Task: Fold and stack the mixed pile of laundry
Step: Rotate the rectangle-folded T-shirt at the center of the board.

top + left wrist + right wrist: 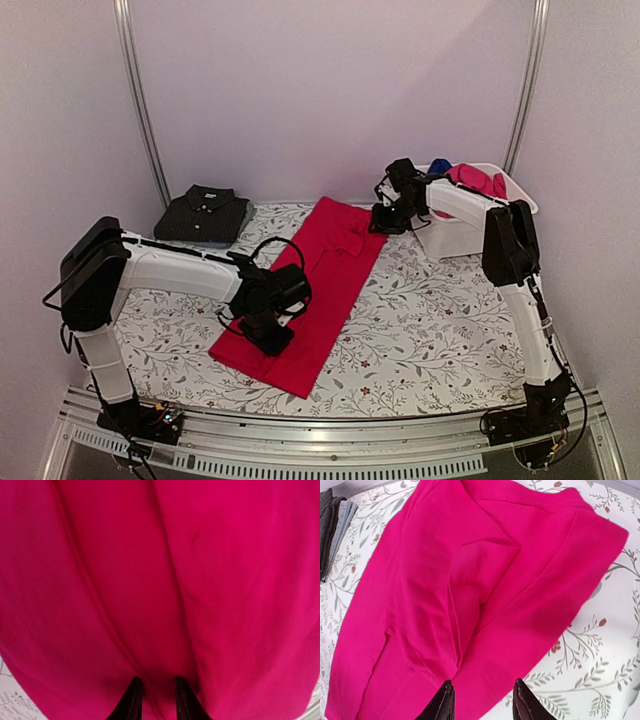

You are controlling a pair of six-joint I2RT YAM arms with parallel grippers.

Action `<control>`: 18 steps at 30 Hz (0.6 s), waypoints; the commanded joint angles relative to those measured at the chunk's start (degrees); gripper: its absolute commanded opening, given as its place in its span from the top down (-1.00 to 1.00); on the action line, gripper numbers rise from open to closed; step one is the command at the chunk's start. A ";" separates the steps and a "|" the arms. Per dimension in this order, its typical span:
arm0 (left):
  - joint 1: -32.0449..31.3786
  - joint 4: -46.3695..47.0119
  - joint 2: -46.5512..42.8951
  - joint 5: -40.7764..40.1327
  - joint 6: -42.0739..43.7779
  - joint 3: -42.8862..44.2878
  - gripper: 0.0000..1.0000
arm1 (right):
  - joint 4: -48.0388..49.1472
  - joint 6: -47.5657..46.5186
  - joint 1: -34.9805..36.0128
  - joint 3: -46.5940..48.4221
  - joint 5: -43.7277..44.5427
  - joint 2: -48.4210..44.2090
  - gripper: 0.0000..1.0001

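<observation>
The red tee [325, 275] lies folded into a long strip on the floral cloth. My left gripper [270, 335] is low over its near half. In the left wrist view the tee [200, 580] fills the frame, and the left gripper [156, 700] has its fingers a little apart with a ridge of cloth between them. My right gripper [385, 222] is at the tee's far right edge, open and empty. In the right wrist view the right gripper [482, 702] hovers over the tee [470, 580]. The charcoal polo [203, 213] lies folded at the back left. Magenta-pink [478, 180] and blue [440, 166] garments sit in the tub.
The white tub [455, 238] stands at the back right, next to the right gripper. The floral cloth [440, 330] covers the table. The polo's edge shows at the left of the right wrist view [327, 525]. Metal frame posts stand at the back corners.
</observation>
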 commanded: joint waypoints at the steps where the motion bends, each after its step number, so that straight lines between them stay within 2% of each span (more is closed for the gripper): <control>1: -7.17 -1.71 -1.20 8.67 -4.95 -2.69 0.55 | -1.19 -0.49 2.26 -6.63 -1.39 -9.02 0.22; 4: -10.54 -1.67 -2.37 8.28 -5.57 -0.81 0.52 | -0.59 -0.63 5.25 -13.24 -1.97 -12.77 0.21; 8: -8.48 0.75 -5.99 7.50 -3.55 1.12 0.51 | 0.67 0.19 9.78 -20.14 -3.15 -15.96 0.21; 12: -3.69 1.92 -9.58 5.49 -2.29 4.95 0.51 | 1.50 2.48 13.47 -22.94 -3.09 -15.36 0.22; 18: 5.46 2.32 -12.17 6.44 -3.49 5.83 0.49 | 0.22 4.02 14.72 -20.58 -1.77 -8.94 0.24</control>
